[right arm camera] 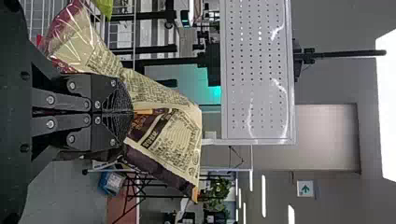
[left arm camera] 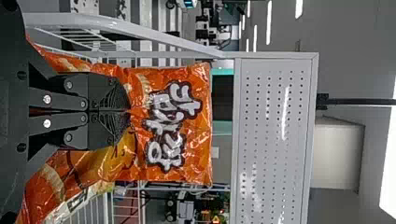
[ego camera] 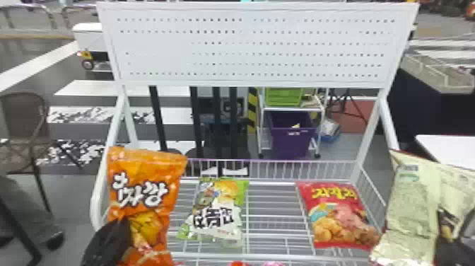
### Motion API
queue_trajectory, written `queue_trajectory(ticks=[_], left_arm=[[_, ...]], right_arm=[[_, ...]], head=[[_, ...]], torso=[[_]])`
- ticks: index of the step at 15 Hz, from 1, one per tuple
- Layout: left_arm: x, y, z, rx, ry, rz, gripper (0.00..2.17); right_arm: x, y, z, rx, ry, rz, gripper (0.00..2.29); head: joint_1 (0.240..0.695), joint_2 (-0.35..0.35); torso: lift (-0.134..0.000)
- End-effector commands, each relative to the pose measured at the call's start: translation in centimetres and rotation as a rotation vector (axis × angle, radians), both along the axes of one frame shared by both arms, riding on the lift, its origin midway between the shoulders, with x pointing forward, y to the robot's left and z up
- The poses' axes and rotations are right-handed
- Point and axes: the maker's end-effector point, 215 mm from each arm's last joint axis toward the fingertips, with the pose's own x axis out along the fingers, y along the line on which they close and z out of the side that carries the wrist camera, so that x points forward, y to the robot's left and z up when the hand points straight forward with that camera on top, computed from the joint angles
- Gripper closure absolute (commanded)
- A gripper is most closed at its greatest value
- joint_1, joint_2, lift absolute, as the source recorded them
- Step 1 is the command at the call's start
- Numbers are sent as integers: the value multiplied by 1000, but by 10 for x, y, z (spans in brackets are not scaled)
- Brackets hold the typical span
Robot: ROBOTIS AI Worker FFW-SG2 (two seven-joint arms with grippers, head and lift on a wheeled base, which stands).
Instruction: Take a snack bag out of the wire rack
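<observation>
At the head view's lower left, my left gripper (ego camera: 122, 230) holds an orange snack bag (ego camera: 146, 187) upright at the rack's left side. In the left wrist view the left gripper (left arm camera: 128, 112) is shut on the orange bag (left arm camera: 196, 140), its face pinched. My right gripper (ego camera: 449, 244) is at the lower right with a cream snack bag (ego camera: 411, 212); in the right wrist view the right gripper (right arm camera: 132, 112) is shut on that cream bag (right arm camera: 163, 95). Inside the wire rack (ego camera: 272, 219) lie a green-and-white bag (ego camera: 215, 212) and a red bag (ego camera: 339, 215).
A white perforated panel (ego camera: 247, 46) rises behind the rack, held by slanted white posts (ego camera: 367, 134) on both sides. Red and pink packaging (ego camera: 272, 263) peeks in at the bottom edge. Farther back stand a cart with a purple bin (ego camera: 291, 141) and, at left, a chair (ego camera: 24, 131).
</observation>
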Motion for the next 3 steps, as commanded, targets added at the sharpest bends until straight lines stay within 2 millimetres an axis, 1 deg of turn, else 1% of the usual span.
queue_trajectory(ticks=[1, 3], left_arm=[[0, 0, 0, -1, 0, 1, 2057], [0, 0, 0, -1, 0, 1, 2057]], right_arm=[[0, 0, 0, -2, 1, 0, 2246], [0, 0, 0, -4, 1, 0, 2246]], head=[[499, 0], [499, 0]], torso=[[0], [0]])
